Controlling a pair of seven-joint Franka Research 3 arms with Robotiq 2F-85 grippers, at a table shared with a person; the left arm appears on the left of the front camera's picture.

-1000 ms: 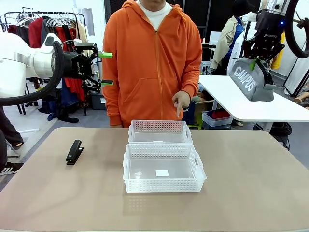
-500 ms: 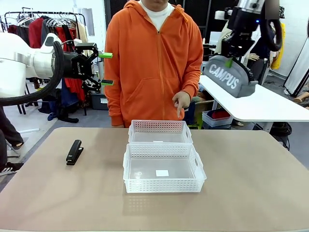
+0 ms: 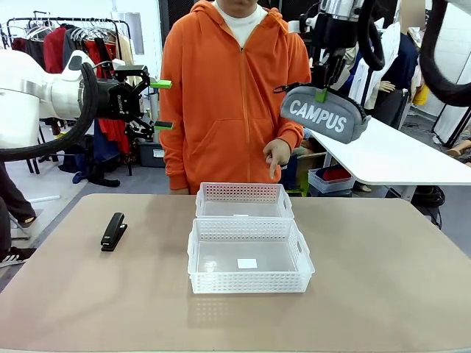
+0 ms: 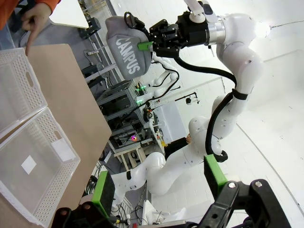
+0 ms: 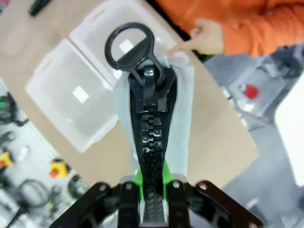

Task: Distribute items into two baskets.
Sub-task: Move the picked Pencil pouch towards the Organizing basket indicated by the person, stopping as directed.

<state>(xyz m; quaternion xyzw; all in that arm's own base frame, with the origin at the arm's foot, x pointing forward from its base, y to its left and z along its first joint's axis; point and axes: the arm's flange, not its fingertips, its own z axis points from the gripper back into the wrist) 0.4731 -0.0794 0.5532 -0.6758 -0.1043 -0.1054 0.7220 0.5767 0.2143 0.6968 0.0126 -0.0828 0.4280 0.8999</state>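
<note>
High at the right, my right gripper (image 3: 321,94) is shut on the top of the grey "CAMPUS" pouch (image 3: 324,114), which hangs well above the table beside the person's shoulder. In the right wrist view the pouch's (image 5: 154,123) black zip runs up from the gripper (image 5: 152,183), with both baskets (image 5: 71,90) below it. The small far basket (image 3: 243,193) and the larger near basket (image 3: 250,282) touch at mid-table. A black stapler (image 3: 113,231) lies at the left. My left gripper (image 3: 163,104) stands open and empty, high at the left.
A person in an orange hoodie (image 3: 235,95) stands at the far edge, one hand (image 3: 276,156) pointing down at the far basket. A white table (image 3: 397,158) stands behind at the right. A small white label (image 3: 247,263) lies in the near basket.
My right arm has carried the pouch leftward, from the picture's right edge toward the middle. The left arm, the stapler and the baskets have not moved.
</note>
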